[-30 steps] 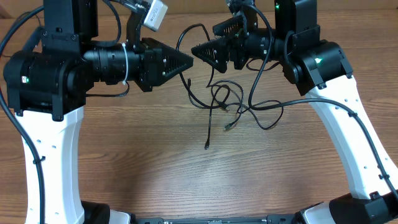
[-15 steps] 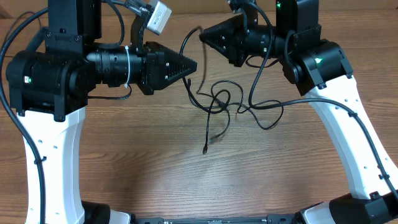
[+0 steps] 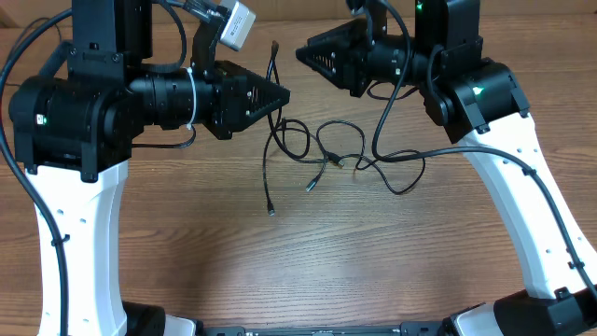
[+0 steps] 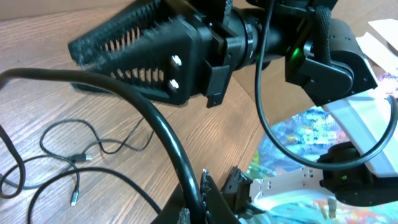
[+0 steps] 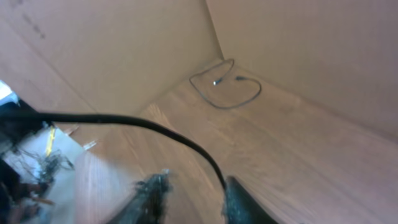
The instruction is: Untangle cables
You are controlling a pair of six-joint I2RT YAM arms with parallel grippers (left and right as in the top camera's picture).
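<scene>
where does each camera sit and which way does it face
Overhead: fixed above the table, looking straight down on the cables; both arms, left end effector and right end effector show.
Left wrist: on the left arm, facing the right end effector; own fingers at the bottom, pinching a cable.
Right wrist: on the right arm, facing cardboard walls and a lone cable loop; own fingers at the bottom.
Shared: overhead and left wrist both show the right end effector.
</scene>
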